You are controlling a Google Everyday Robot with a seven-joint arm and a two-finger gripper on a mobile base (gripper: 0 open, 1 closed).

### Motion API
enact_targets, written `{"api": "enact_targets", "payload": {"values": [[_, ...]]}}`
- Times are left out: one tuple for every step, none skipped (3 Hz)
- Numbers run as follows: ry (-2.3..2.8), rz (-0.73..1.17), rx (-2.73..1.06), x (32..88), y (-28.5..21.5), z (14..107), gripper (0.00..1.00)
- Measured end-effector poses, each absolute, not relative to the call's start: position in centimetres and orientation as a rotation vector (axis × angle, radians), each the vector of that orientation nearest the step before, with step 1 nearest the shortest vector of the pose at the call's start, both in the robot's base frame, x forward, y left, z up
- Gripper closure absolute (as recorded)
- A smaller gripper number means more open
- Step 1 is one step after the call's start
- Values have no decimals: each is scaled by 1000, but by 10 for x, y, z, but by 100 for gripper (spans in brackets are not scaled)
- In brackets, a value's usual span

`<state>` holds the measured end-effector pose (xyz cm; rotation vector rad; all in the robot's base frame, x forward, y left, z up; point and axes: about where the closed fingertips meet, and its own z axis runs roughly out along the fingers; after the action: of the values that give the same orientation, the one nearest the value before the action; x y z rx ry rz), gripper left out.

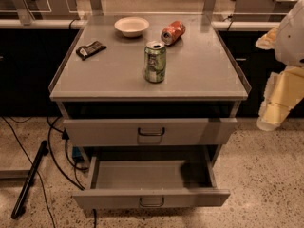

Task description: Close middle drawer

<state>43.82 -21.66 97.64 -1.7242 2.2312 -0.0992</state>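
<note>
The middle drawer (pixel 151 198) is pulled far out of the grey cabinet (pixel 147 95). It has a low flat front and a small loop handle (pixel 152 202), and its inside looks empty. The taller-fronted drawer (pixel 109 131) above it, with a larger handle, stands slightly out too. The lowest drawer is hidden beneath the open one. My gripper (pixel 271 117) hangs at the right edge of the view. It is beside the cabinet's right side, higher than the cabinet top, and touches nothing.
On the cabinet top stand a green can (pixel 155 61), a red can on its side (pixel 173 32), a white bowl (pixel 131 26) and a dark snack packet (pixel 90 50). Cables (pixel 57 160) and a black bar (pixel 29 179) lie on the floor at left.
</note>
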Motion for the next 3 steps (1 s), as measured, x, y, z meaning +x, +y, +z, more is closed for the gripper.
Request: {"api": "enact_targets", "payload": {"values": [[2231,-99,-1724,438,-217,976,0],[2229,-86,-1718,436,-217,960,12],[2213,-8,-1686,421,-220,898,36]]}}
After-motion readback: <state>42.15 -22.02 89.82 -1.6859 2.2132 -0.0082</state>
